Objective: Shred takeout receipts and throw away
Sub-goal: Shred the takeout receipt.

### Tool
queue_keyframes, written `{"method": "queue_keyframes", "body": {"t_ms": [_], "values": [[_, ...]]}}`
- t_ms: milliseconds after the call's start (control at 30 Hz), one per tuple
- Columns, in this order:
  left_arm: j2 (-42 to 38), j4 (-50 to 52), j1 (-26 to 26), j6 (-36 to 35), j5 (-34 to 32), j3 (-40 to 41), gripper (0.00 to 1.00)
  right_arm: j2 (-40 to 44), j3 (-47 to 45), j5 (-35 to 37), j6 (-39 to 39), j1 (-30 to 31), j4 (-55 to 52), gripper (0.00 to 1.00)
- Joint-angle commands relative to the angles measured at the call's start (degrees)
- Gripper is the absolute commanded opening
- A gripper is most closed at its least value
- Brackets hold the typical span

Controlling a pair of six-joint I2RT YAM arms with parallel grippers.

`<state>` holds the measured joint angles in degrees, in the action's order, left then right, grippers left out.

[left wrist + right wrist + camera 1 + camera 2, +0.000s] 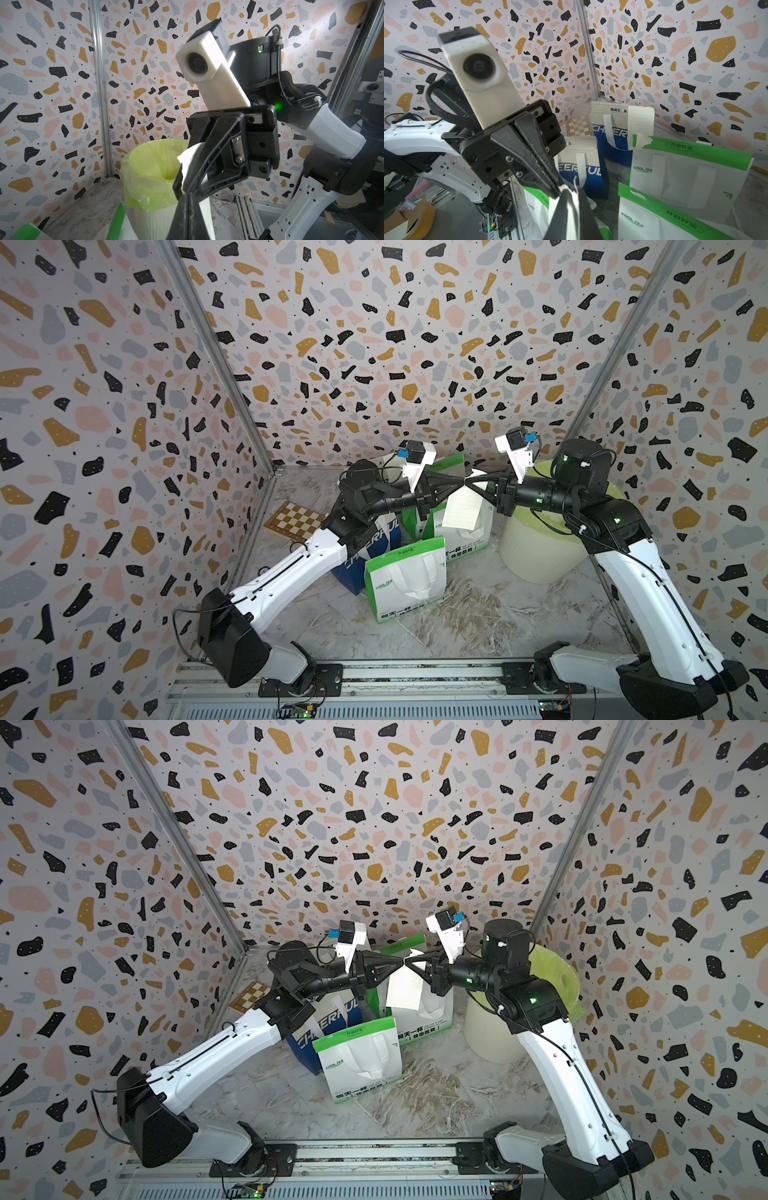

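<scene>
Two claws: the left claw [460, 482] and right claw [468, 483] meet tip to tip in mid-air above the bags, as both top views show.
Left claw: its fingers are pressed together, pinching the top edge of the receipt [460, 510].
Right claw: it is clamped on the same edge, just beside the left; the left wrist view shows white paper poking out past its fingers.
Room: the back wall is close at 12 o'clock. The bin [540, 547], with a yellow-green liner and an open mouth, stands at 4 o'clock under the right arm. The green-and-white bag [405, 576] and blue bag [376, 547] crowd 6 to 7 o'clock. The checkerboard [296, 523] lies at 8 o'clock by the left wall. The marble table [478, 626] is bare toward the camera.
Receipt: it hangs loose at 6 o'clock from the tips, off the table and in front of the bags.
</scene>
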<state>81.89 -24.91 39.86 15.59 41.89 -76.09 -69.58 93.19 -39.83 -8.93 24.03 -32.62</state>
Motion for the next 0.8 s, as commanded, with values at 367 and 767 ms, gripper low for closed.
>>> {"method": "queue_keyframes", "body": {"t_ms": [367,767], "values": [[-1.1,-2.0,0.3,-1.3,0.9,0.3,0.00,0.1,2.6,-2.1,0.0,0.3,0.8,0.11],[-1.0,-1.6,0.4,-1.4,0.6,0.2,0.00,0.2,2.6,-4.2,0.0,0.3,1.4,0.13]]}}
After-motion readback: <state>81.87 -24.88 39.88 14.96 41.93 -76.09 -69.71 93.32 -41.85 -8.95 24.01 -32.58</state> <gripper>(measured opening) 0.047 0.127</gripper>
